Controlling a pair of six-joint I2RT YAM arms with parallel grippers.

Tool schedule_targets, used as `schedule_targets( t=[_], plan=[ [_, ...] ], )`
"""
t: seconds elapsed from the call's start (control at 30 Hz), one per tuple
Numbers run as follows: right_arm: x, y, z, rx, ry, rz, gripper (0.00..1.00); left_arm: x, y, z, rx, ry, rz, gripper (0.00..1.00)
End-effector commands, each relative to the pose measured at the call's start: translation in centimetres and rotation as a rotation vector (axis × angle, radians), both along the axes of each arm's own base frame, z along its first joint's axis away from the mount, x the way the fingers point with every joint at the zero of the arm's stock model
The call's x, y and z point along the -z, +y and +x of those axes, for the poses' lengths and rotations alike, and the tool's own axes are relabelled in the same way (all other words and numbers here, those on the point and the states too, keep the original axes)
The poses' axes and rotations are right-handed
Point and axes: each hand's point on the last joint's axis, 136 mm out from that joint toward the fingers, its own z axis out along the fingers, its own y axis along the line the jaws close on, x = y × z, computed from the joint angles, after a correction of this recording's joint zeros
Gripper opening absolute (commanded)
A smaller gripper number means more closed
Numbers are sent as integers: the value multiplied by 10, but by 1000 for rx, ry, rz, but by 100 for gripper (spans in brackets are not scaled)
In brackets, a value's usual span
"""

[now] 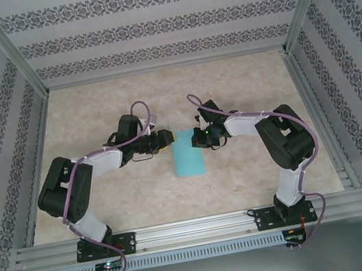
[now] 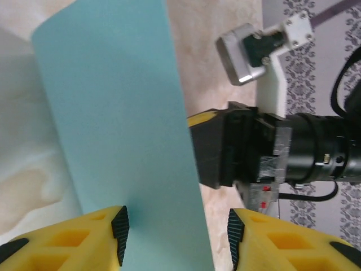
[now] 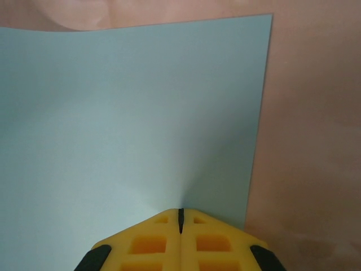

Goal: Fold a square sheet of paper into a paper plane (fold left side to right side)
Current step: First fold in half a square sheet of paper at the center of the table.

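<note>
Soft, even light falls from above on my beige marbled tabletop (image 1: 159, 90), leaving only faint shadows. My left yellow foam fingertips (image 2: 84, 237) blur up close, and the thin turquoise-blue paper sheet (image 3: 130, 113) looks pale.

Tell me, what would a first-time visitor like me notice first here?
The turquoise sheet of paper stands out in the middle of the pale table, between the two arms. The right pincer is shut on its edge, puckering it slightly. The left pincer stands open, with the sheet seen between its yellow fingers.
</note>
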Motion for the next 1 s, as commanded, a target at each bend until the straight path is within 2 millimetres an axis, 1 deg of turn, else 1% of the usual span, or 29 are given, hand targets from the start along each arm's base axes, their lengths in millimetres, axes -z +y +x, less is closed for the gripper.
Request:
schedule_targets(
  t=[0.0, 0.07, 0.13, 0.27, 0.37, 0.47, 0.53, 0.57, 0.63, 0.7, 0.87, 0.97],
  plan=[
    [17, 0, -11, -9, 24, 4, 0, -10, -24, 5, 41, -15, -45, 54],
    [6, 4, -5, -1, -3, 61, 0, -4, -32, 6, 54, -3, -41, 54],
    [-9, 2, 3, 17, -38, 104, 2, 0, -39, 8, 60, 5, -45, 54],
    [-51, -10, 19, 64, -131, 199, 16, 7, -46, 10, 66, 17, -44, 52],
    [-77, -21, 23, 84, -182, 244, 27, 11, -50, 11, 70, 23, -41, 49],
    [-92, -25, 20, 86, -194, 288, 37, 14, -52, 11, 72, 25, -38, 43],
    [-95, -20, 15, 72, -174, 328, 42, 14, -51, 11, 69, 26, -34, 40],
    [-93, -18, 12, 66, -153, 341, 44, 15, -51, 11, 69, 25, -30, 39],
    [-87, -14, 7, 60, -110, 349, 48, 16, -50, 11, 69, 28, -25, 37],
    [-79, -10, 5, 57, -79, 349, 50, 16, -50, 11, 69, 29, -24, 35],
    [-62, 4, 3, 42, -9, 373, 49, 16, -50, 11, 68, 26, -23, 33],
    [-56, 15, 0, 19, 26, 384, 43, 16, -50, 11, 67, 25, -19, 32]
  ],
)
